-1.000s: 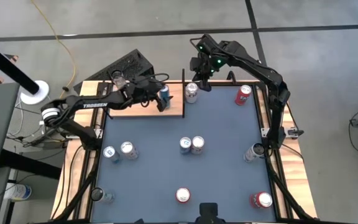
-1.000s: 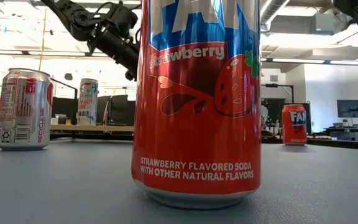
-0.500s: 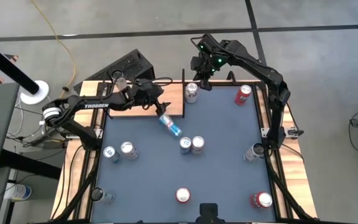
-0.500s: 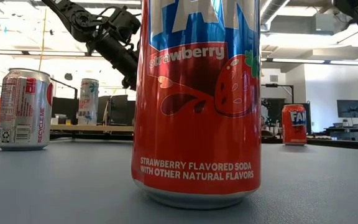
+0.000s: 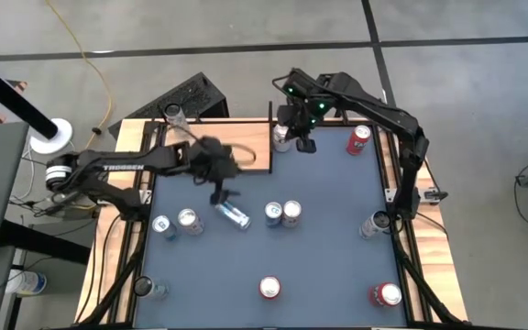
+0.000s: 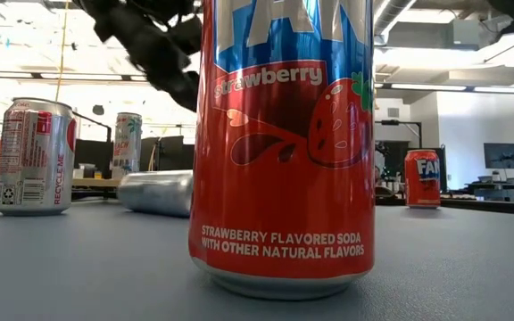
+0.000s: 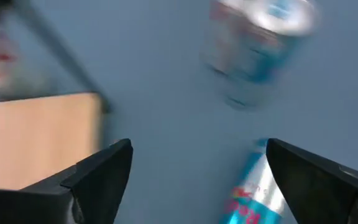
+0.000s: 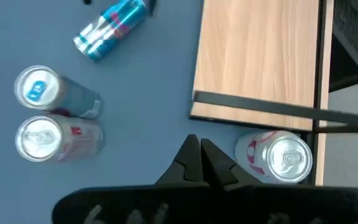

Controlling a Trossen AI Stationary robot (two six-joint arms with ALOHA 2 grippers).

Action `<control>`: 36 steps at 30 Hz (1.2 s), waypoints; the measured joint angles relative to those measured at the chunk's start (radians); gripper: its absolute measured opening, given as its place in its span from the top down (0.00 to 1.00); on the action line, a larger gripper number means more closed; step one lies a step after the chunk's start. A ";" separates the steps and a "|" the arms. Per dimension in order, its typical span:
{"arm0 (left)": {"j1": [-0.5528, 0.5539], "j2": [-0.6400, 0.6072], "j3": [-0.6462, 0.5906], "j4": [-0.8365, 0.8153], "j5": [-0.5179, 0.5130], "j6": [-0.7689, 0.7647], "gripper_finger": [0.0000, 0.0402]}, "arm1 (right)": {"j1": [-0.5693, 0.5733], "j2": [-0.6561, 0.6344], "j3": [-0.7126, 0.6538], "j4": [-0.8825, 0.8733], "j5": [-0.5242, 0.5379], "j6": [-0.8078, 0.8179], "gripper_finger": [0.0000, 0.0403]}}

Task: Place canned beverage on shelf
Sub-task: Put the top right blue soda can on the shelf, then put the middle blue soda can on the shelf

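Note:
A blue and silver canned beverage (image 5: 234,216) lies on its side on the blue tabletop, in front of the shelf (image 5: 255,139), a light wood board with thin black posts. My left gripper (image 5: 222,188) hangs open just above and beyond the lying can (image 7: 253,199) without touching it. In the low view the can (image 6: 156,192) rests on its side below that gripper (image 6: 163,62). My right gripper (image 8: 199,158) is shut and empty, hovering by the shelf's right end (image 8: 260,56), beside an upright silver can (image 8: 281,155).
Two upright cans (image 5: 282,214) stand just right of the lying can, two more (image 5: 175,223) to its left. A red can (image 5: 359,139) stands at the far right, others along the near edge (image 5: 270,288) and right side (image 5: 374,224). A strawberry soda can (image 6: 284,143) fills the low view.
The blue can stood on the shelf's right near corner between my left gripper's fingers; it has toppled off the shelf and come to rest on its side on the table, nearer the front. My left gripper has swung toward the near edge and tipped. My right gripper has shifted slightly nearer.

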 joint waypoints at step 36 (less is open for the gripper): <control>-0.400 0.450 0.170 -0.376 -0.167 0.130 0.24 | 0.118 0.002 0.001 0.055 0.000 0.063 1.00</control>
